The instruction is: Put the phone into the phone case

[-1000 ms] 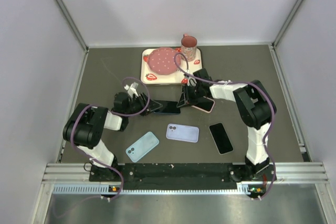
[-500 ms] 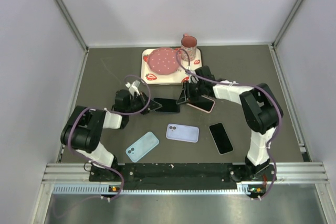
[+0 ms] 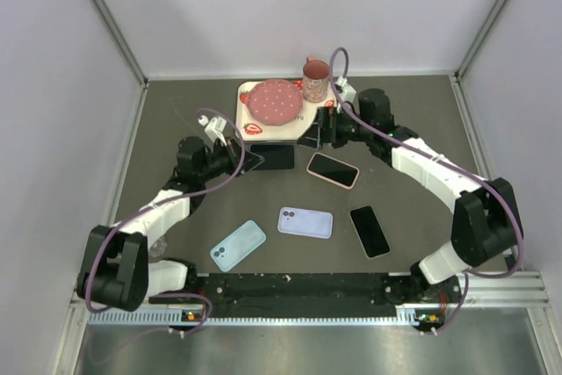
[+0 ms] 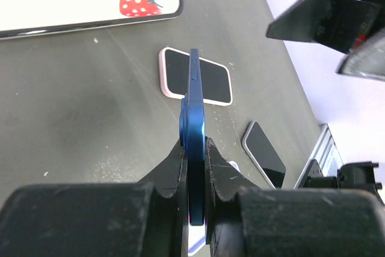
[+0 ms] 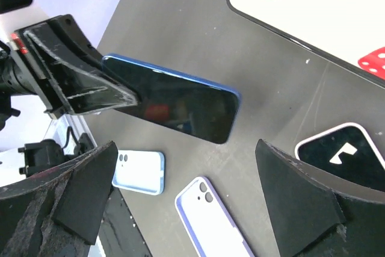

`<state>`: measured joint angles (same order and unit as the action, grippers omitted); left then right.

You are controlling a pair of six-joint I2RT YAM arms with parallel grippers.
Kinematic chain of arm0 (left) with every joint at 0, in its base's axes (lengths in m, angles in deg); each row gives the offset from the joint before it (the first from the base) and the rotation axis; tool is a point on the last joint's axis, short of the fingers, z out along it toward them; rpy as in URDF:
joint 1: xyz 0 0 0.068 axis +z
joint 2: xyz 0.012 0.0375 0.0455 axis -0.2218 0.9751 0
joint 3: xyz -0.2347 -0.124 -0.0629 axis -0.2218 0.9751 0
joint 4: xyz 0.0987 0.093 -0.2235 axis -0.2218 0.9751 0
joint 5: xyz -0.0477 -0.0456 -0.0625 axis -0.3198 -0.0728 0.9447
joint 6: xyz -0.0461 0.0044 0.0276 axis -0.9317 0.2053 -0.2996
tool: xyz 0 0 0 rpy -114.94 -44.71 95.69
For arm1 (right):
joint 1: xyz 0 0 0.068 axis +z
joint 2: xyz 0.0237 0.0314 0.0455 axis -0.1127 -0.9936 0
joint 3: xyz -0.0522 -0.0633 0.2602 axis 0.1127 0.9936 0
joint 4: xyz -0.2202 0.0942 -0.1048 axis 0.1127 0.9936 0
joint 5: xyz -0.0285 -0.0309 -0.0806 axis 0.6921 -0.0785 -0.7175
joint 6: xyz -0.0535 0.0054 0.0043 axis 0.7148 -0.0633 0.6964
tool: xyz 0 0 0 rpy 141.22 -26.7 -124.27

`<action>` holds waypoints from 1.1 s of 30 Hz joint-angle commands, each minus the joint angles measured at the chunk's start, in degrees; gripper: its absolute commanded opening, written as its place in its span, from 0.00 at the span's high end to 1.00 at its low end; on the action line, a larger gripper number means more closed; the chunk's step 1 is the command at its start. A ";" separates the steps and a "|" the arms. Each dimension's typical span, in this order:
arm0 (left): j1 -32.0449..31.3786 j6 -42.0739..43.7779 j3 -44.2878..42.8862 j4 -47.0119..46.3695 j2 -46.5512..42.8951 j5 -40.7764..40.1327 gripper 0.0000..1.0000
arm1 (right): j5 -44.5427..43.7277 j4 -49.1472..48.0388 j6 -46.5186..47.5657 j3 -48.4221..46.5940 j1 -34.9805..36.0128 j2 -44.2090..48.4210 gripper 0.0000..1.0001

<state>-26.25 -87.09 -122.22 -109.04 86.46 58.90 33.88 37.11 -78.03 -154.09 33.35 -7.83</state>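
My left jaws are clamped on one short end of the blue phone (image 4: 194, 112). They hold it screen up, lifted off the counter (image 3: 421, 98). The phone's free end points toward my right jaws, which stand wide open and empty just beside it; the phone sits ahead of them, not between them.

Beyond the left jaws and under the right ones, a pink-rimmed phone (image 3: 332, 169) lies screen up on the counter. Back toward the arm bases, well apart from both sets of jaws, lie a lilac case (image 3: 306, 222) and a pale blue case (image 3: 238, 245), both open side up, and a black phone (image 3: 370, 231).

I judge the task early: the phone is picked up but is in no case. It must yet be carried to a case before pressing in.
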 commanded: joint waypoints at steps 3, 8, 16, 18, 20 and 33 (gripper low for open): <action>-0.10 2.72 -2.10 -5.44 -7.26 8.16 1.00 | 9.49 -9.70 -1.88 5.70 -5.77 4.83 0.01; -0.10 -1.67 -0.43 -14.93 -9.38 13.53 1.00 | 13.45 -8.41 0.93 6.41 -6.75 7.21 0.01; -0.10 -10.63 0.37 -26.89 -9.12 16.34 1.00 | 21.10 -20.78 -5.38 12.65 -6.75 11.78 0.13; -0.28 -14.05 0.54 -31.90 -7.72 16.87 1.00 | 21.89 -23.16 -6.80 13.70 -6.75 11.70 0.17; -0.63 -16.26 0.89 -35.84 -6.75 17.75 1.00 | 22.77 -26.23 -8.91 14.41 -6.48 11.43 0.23; -3.88 -18.38 -0.07 -40.70 -2.70 17.40 1.00 | 25.32 -27.12 -9.35 11.77 -2.18 8.62 0.44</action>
<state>-29.42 -104.40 -121.32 -141.54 83.90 75.88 56.72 13.84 -87.43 -139.97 29.74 1.48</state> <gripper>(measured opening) 0.121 0.609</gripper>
